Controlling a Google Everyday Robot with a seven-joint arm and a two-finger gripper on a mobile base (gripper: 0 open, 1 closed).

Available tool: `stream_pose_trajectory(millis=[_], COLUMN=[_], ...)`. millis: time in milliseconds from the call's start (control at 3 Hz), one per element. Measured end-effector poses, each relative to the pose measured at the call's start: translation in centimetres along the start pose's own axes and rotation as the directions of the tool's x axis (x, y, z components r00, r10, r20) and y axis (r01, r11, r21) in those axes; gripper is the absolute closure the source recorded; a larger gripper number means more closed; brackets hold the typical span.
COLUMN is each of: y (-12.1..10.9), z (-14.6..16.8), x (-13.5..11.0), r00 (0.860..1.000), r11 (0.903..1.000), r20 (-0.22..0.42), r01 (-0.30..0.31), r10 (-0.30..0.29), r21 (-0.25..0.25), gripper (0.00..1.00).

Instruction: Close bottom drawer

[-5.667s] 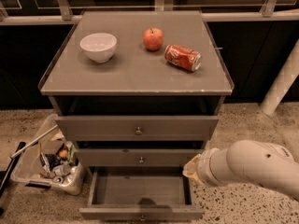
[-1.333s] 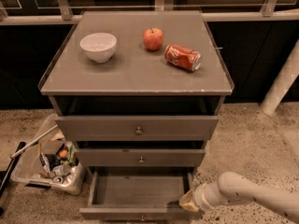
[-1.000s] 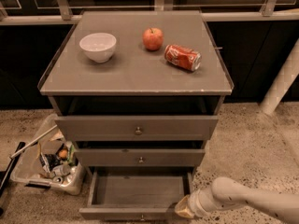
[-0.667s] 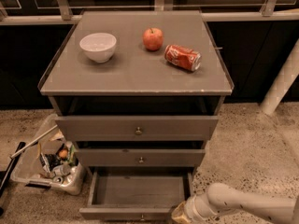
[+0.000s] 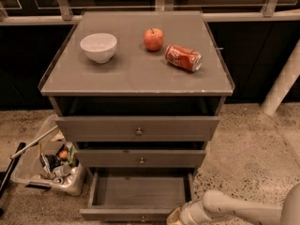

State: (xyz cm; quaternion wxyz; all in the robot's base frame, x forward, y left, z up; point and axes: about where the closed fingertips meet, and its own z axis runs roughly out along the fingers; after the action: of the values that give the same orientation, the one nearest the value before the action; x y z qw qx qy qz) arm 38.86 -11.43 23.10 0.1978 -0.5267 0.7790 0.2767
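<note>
Low at the picture's bottom edge, the tool [image 5: 176,217] sits at the end of a pale, rounded arm [image 5: 234,210] that reaches in from the right. Its tip is cut off by the frame, so I cannot tell whether it is wide or narrow, or whether it holds anything.

Just to the tool's left is the right end of the bottom drawer [image 5: 140,191], which stands pulled well out of the grey bench [image 5: 136,74], its shallow box bare inside. The tool is right beside the drawer's narrow front; whether they touch cannot be told. A small round knob [image 5: 142,218] shows on that front, further left of the tool.

Above the tool and to its left comes the middle drawer [image 5: 108,158], slightly out, and over that the taller top drawer [image 5: 93,128], also a little out.

Higher still, on the bench top, a red can [image 5: 183,57] lies on its side almost straight above the tool. An apple [image 5: 153,39] stands just left of the can, and a white bowl [image 5: 98,47] well left of the apple.

Far to the tool's left, on the speckled floor [image 5: 243,144], a clear bin [image 5: 47,168] of rubbish rests against the bench's side.
</note>
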Motion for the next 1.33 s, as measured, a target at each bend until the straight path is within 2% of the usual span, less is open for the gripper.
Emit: stream_pose_trajectory(millis=[333,667,1000,1333], y=[-0.5,-1.6,-4.6,-5.0], z=[1.9,3.2,3.2,3.2], x=[0.9,1.6,2.8,2.9], r00=[1.000,1.000,1.000,1.000], r11=[1.0000,0.9995,0.9951,0.9942], r20=[0.014,0.017,-0.008,-0.009], r01=[-0.005,-0.006,-0.008,-0.009], r10=[0.005,0.006,0.009,0.010], r21=[0.003,0.032,0.099,0.107], gripper=[1.00,1.00,1.00,0.83])
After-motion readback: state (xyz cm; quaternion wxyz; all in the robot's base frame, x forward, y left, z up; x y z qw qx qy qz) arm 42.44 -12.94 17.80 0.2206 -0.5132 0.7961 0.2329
